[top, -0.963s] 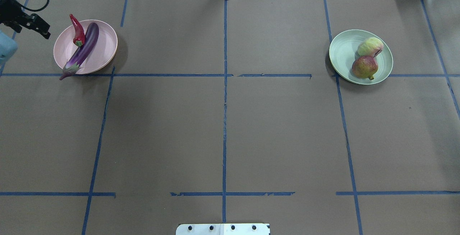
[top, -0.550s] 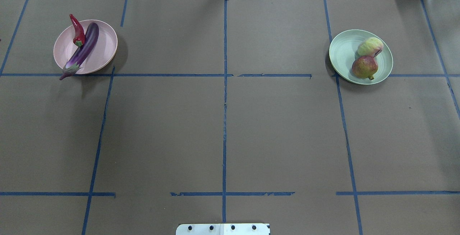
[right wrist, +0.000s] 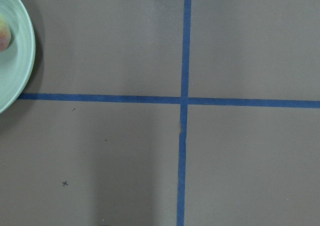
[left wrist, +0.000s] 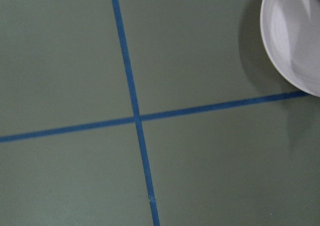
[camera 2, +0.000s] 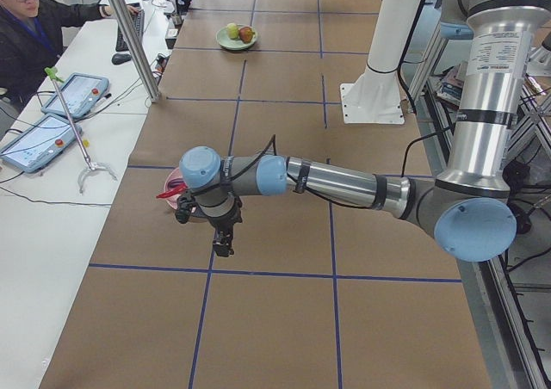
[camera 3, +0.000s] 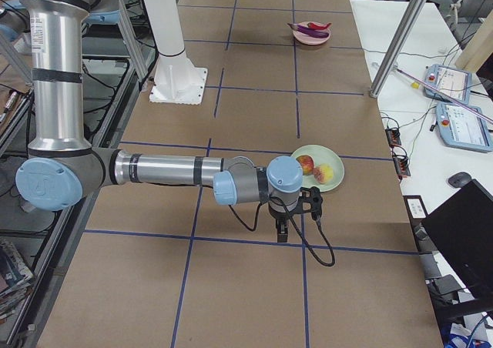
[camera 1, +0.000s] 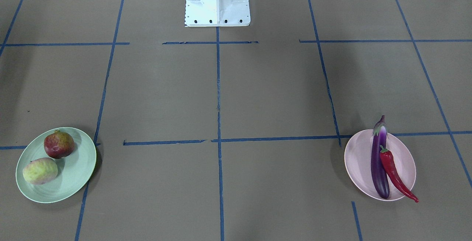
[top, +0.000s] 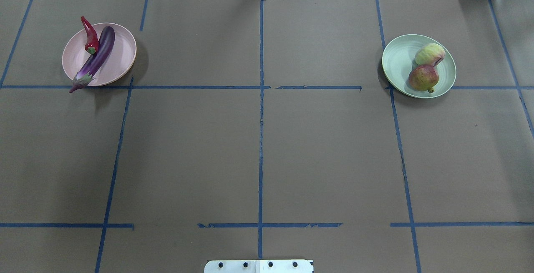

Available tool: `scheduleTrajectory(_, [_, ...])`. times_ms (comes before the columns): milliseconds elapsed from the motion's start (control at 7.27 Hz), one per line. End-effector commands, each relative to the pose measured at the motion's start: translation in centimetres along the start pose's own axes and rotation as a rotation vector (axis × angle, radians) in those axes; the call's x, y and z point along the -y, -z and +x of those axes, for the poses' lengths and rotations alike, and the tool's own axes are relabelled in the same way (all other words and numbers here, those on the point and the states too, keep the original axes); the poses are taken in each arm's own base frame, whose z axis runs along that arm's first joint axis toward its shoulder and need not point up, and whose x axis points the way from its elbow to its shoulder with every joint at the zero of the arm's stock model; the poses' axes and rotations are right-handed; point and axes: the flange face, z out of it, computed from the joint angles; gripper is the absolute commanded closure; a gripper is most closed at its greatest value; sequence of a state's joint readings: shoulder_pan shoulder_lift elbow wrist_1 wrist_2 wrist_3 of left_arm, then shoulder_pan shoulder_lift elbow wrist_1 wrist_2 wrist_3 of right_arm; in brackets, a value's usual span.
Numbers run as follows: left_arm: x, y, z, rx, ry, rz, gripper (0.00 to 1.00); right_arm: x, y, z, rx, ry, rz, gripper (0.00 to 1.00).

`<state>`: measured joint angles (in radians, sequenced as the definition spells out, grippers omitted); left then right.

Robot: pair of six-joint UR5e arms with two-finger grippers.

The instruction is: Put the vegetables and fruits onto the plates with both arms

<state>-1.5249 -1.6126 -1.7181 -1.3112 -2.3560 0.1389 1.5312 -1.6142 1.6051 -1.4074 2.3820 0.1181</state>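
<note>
Long glossy purple eggplant (top: 96, 58) and thin red chili (top: 89, 35) overhang your pale pink round plate (top: 121, 51). Can't tell if grip is open or closed on left end effector (camera 2: 222, 243), close by, or right end effector (camera 3: 283, 230), both empty. A nudge could tip veg onto tabletop (top: 325, 152).

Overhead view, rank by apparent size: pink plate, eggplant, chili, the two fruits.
1. pink plate
2. eggplant, about as long as the plate is wide but much slimmer
3. dark red fruit and yellow-green fruit, alike, no ranking between them
4. chili, smallest in area, though longer than either fruit is wide
</note>
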Motion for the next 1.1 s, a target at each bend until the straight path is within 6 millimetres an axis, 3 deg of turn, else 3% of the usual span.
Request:
scheduleTrajectory(0, [-2.16, 0.65, 0.56, 0.01, -0.007, 0.013, 0.0, -0.05, 0.04, 0.05, 0.0, -0.001, 0.0, 0.0])
scheduleTrajectory(962, [-2.87, 0.2, 0.03, 0.017, 0.007, 0.002, 0.0, -0.34, -0.13, 0.26, 0.0, -0.002, 0.0, 0.0])
